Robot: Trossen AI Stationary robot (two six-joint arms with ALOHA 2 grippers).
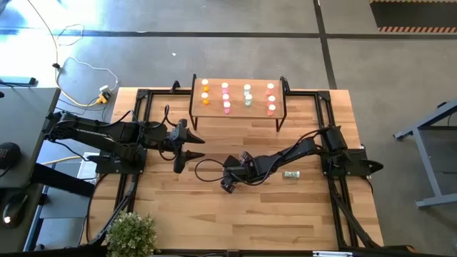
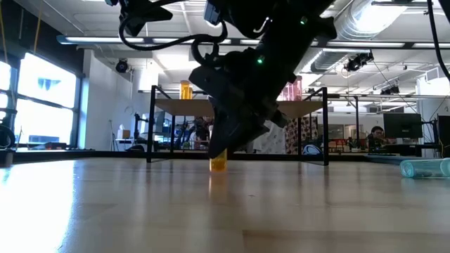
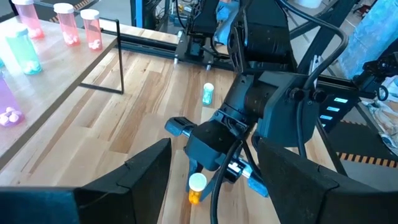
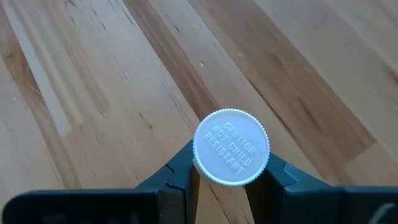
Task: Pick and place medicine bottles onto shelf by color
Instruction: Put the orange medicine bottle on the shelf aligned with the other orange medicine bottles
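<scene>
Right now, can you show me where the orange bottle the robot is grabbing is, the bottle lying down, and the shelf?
orange bottle [image 4: 231,147]: right wrist view, on its white cap.
lying teal bottle [image 3: 208,94]: left wrist view, on its side wall.
shelf [image 1: 237,81]: high view, on the board's bare back edge.

Bare tabletop [image 1: 214,214] lies open on the near side; the shelf [image 1: 238,108] blocks the far edge, a fallen teal bottle [image 1: 291,174] lies right.
</scene>
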